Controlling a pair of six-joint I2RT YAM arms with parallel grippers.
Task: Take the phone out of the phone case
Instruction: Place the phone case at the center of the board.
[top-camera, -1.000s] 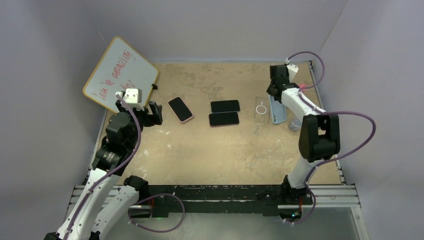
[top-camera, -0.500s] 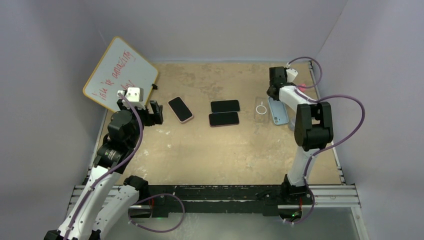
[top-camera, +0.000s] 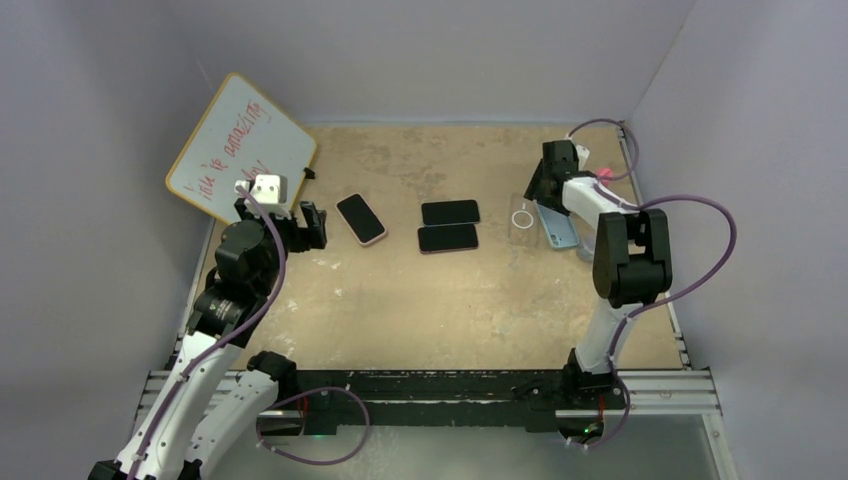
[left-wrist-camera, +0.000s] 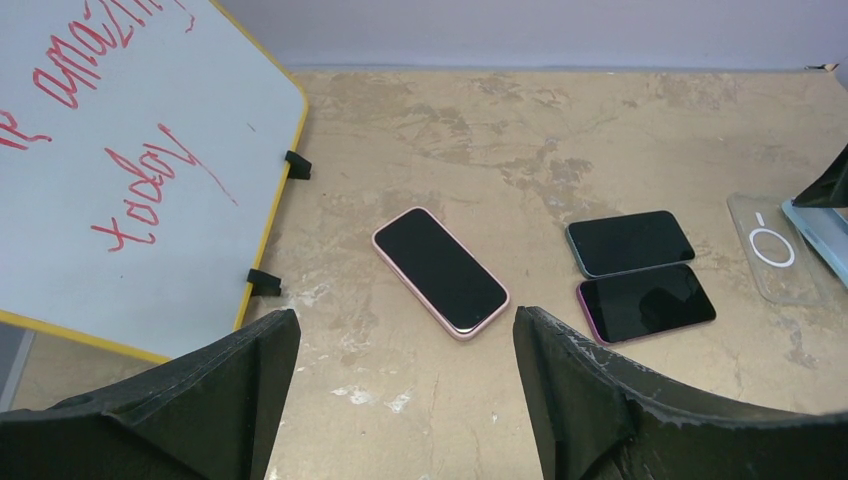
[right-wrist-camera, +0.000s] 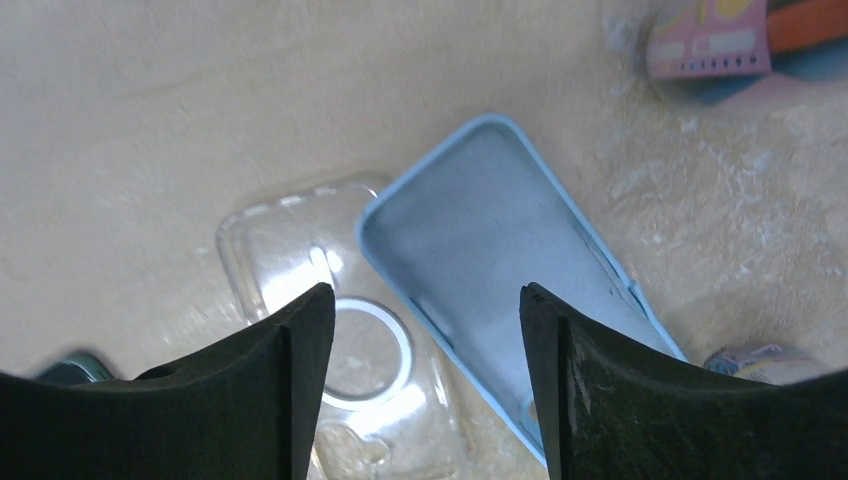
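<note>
A phone in a pink case (top-camera: 361, 219) (left-wrist-camera: 440, 270) lies face up at the left-centre of the table. My left gripper (top-camera: 308, 226) (left-wrist-camera: 403, 320) hovers open just near-left of it, with nothing between the fingers. Two bare phones (top-camera: 450, 212) (top-camera: 447, 238) lie side by side in the middle. An empty light-blue case (top-camera: 558, 225) (right-wrist-camera: 500, 250) and an empty clear case (top-camera: 522, 220) (right-wrist-camera: 340, 330) lie at the right. My right gripper (top-camera: 536, 188) (right-wrist-camera: 425, 297) is open above the blue case's far end, holding nothing.
A whiteboard (top-camera: 240, 145) (left-wrist-camera: 120, 170) with red writing leans at the back left, close to my left arm. A small pink object (right-wrist-camera: 705, 40) sits near the right wall, beyond the blue case. The enclosure walls stand close on both sides.
My right gripper has gone from shut to open and moved down over the blue case, which now lies free and a little more angled. The left arm has not moved.
</note>
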